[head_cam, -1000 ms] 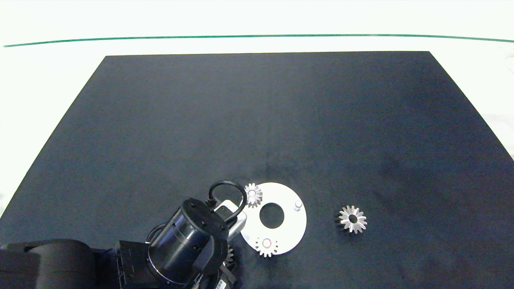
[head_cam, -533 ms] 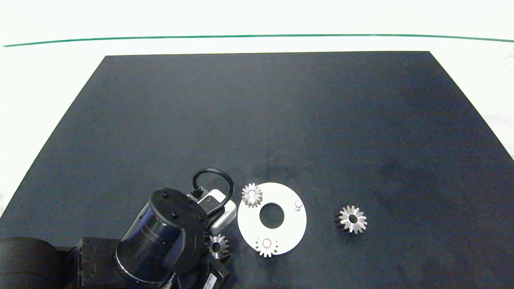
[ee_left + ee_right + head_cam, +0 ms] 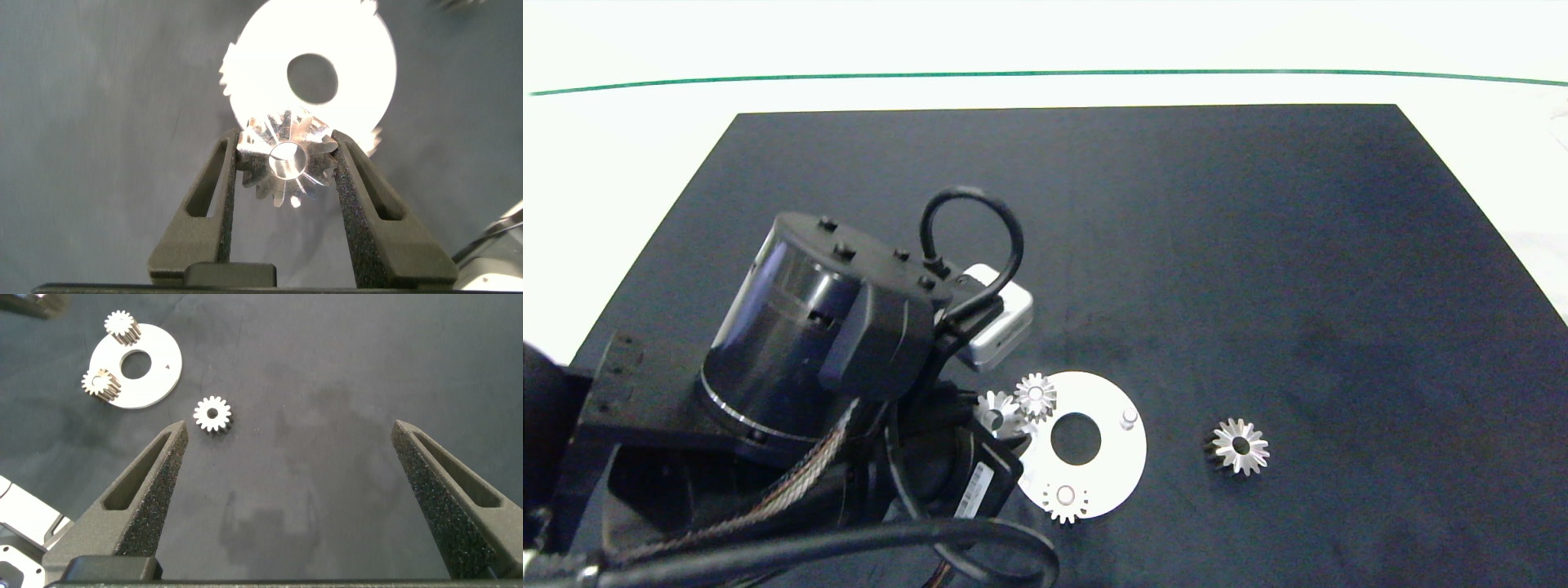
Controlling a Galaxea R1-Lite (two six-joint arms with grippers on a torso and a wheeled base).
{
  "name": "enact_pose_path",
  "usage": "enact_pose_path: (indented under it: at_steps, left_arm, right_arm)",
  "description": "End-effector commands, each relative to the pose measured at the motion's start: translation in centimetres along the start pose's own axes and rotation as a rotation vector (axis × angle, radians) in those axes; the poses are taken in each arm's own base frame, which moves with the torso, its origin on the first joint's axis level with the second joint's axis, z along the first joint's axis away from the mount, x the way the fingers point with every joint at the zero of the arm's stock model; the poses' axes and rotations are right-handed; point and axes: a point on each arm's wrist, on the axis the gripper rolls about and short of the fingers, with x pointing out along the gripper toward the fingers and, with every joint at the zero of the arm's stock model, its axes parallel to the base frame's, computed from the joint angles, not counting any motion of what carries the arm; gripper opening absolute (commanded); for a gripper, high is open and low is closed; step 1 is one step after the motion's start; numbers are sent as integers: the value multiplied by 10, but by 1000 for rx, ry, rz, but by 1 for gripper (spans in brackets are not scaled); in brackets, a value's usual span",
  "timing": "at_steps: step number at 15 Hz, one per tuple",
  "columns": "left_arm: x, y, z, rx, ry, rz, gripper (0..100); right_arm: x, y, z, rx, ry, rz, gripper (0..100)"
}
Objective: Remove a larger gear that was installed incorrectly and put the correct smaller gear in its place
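My left gripper [image 3: 286, 151] is shut on a smaller gear [image 3: 288, 161], a small silver gear held by its toothed rim. In the head view this gear [image 3: 995, 413] hangs at the left edge of the white disc [image 3: 1107, 465], under the raised left arm. Two more small gears sit on the disc's pegs, one at the back left [image 3: 1036, 394] and one at the front [image 3: 1065, 500]. A bare peg [image 3: 1129, 418] stands on the disc's right side. The larger gear [image 3: 1240, 446], star-like, lies on the mat right of the disc. My right gripper [image 3: 290, 429] hangs open above the mat, with the larger gear [image 3: 212, 414] below it.
A black mat [image 3: 1258, 245] covers the white table, with a green line [image 3: 1045, 73] beyond its far edge. The left arm's bulky wrist and cables [image 3: 817, 343] hide the mat's front left. The right arm is out of the head view.
The left arm has risen from the mat in front and to the left of the disc, carrying the small gear up and back to the disc's left edge.
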Motion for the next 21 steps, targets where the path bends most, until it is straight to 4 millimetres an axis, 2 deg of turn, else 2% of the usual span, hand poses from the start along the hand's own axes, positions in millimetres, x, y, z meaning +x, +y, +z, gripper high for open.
enact_pose_path:
  at_steps: [1,5,10,14,16,21]
  left_arm:
    - [24,-28,25,54,32,-45,31]
    - [57,-49,37,83,71,-56,31]
    - [74,-79,55,119,72,-97,31]
    - [83,-86,67,131,86,-90,31]
    - [94,-85,67,174,97,-50,31]
    - [104,-78,64,218,117,49,31]
  right_arm:
    - [-2,0,0,-13,-6,-1,100]
    - [-3,0,0,-17,-10,-2,100]
    - [-4,-1,0,-16,-13,-2,100]
    - [-5,-1,0,-16,-18,-1,100]
    - [-5,-1,0,-16,-20,-1,100]
    - [-6,-1,0,-16,-20,-1,100]
